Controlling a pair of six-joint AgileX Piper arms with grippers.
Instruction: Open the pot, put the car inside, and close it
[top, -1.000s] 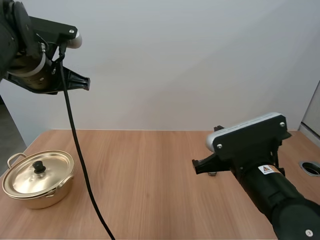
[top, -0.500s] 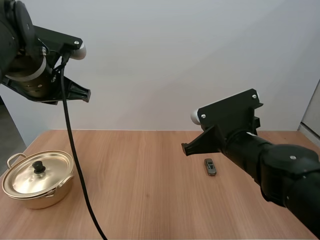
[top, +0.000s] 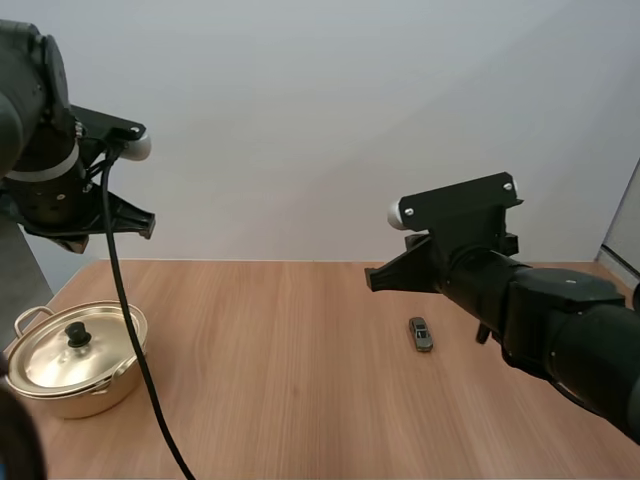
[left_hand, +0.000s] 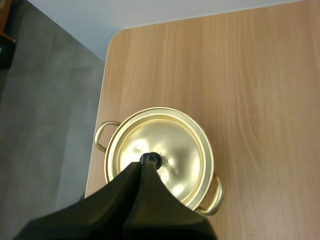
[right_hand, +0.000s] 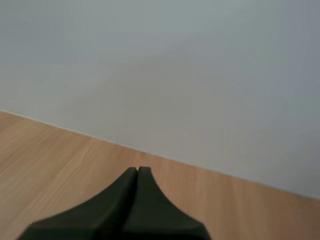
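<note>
The coming move turns on the lid, and the left hand is the one placed for it. It hangs high above the 9 o'clock end of the bench. The gold pot stands on the bench at about 7 o'clock from that hand, well below it. In the left wrist view the two fingers lie clenched together as one dark wedge, grasping nothing. The wedge's tip points almost straight at the black knob in the middle of the lid, which sits square on the pot. The pot's two loop handles stand out at roughly 10 and 4 o'clock in that view, clear of the knob. By my reading, the hand needs to part its fingers and drop nearly straight down to take the knob. The small grey car lies on the bench well apart from the pot, toward the 3 o'clock side, with its long axis running about 11 to 5 o'clock. The right hand is by far the nearer to it, raised off the bench with the car at about 5 o'clock from its tip. Its fingers are likewise closed on nothing.
</note>
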